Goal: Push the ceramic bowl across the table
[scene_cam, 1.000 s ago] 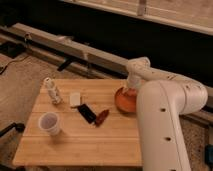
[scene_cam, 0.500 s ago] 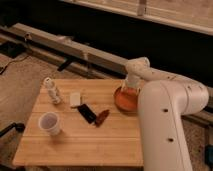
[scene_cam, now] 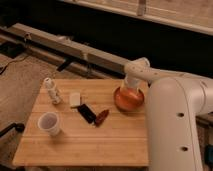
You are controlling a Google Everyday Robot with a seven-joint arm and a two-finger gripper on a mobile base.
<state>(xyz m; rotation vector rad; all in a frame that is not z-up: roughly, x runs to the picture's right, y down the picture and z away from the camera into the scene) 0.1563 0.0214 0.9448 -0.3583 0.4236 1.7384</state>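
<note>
The orange-red ceramic bowl (scene_cam: 128, 100) sits near the right edge of the light wood table (scene_cam: 85, 137), toward the far side. My white arm reaches in from the right and bends down over the bowl. The gripper (scene_cam: 131, 86) is at the bowl's far rim, pointing down into or against it. The arm's wrist is above the gripper.
A white paper cup (scene_cam: 49, 123) stands at the front left. A small white bottle (scene_cam: 51, 90) stands at the far left. A pale small block (scene_cam: 75, 99), a black flat object (scene_cam: 86, 113) and a reddish-brown object (scene_cam: 101, 117) lie mid-table. A rail (scene_cam: 75, 47) runs behind.
</note>
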